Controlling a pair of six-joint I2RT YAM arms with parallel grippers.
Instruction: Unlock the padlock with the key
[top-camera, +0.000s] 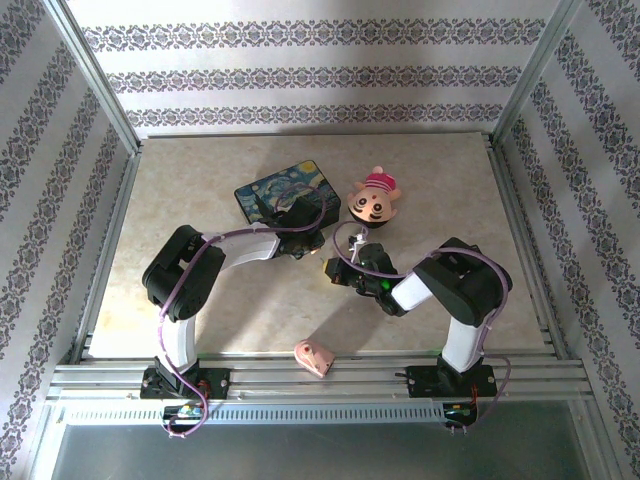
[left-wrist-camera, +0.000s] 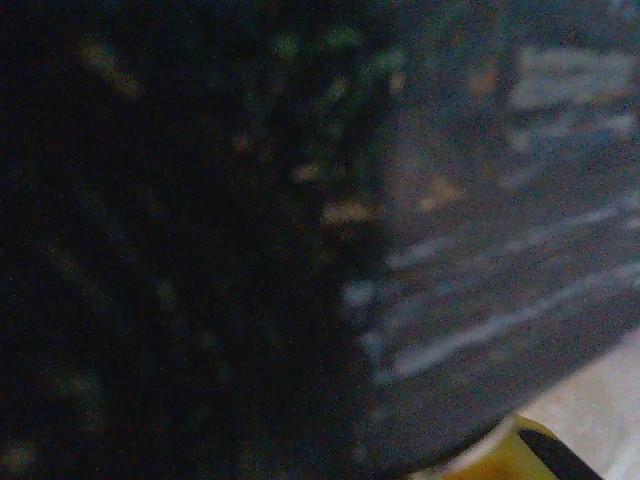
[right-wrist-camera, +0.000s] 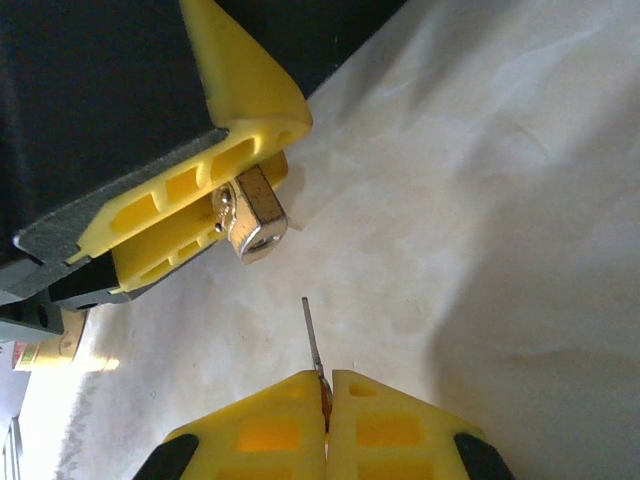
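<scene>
In the right wrist view, the small brass padlock (right-wrist-camera: 252, 218) is pinched between the yellow fingers (right-wrist-camera: 190, 190) of my left gripper, its keyhole end pointing down toward the table. My right gripper (right-wrist-camera: 327, 378) is shut on the key (right-wrist-camera: 313, 335). The thin silver blade sticks up from between the fingertips. The blade's tip stands a short way below and right of the padlock, not touching it. From above, my left gripper (top-camera: 303, 247) and right gripper (top-camera: 335, 270) meet at the table's middle. The left wrist view is dark and blurred, close against the painted box (left-wrist-camera: 480, 250).
The dark blue painted box (top-camera: 285, 195) lies just behind the left gripper. A doll head (top-camera: 372, 200) with a pink hat lies to its right. A pink wedge (top-camera: 313, 355) rests near the front rail. The beige tabletop (top-camera: 200, 190) is walled by a metal frame.
</scene>
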